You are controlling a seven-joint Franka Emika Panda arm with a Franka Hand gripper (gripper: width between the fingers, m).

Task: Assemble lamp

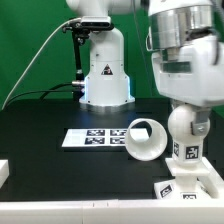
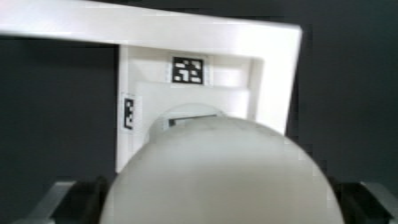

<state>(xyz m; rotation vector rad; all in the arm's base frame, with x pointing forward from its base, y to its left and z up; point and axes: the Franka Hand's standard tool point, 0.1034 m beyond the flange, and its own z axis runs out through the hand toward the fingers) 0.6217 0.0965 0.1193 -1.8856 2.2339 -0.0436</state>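
Grasps the bulb (image 1: 183,124) in the gripper (image 2: 217,196), with one dark finger (image 2: 80,196) lying against each side of the round head in the wrist view, though blurred there. Holds it upright at the exterior view's right, near the front edge of the black table (image 1: 40,120), with the stem pointing down and a square tag on the stem. Stands directly above the flat square base (image 1: 186,188); not possible to tell whether the stem touches the base or is just over it. In the wrist view, fills the near part of the picture with the bulb, and behind it shows the white base with two square tags on its surface. Just beside the bulb, toward the exterior view's left, the shade (image 1: 147,140), lying on its side with the wide open mouth turned toward the exterior camera; touching the bulb or not, cannot say. Further to that left, flat on the table, the marker board (image 1: 90,139), with its near end partly covered by the shade. At the back, well apart from the lamp parts, the large white robot pedestal (image 1: 105,75).
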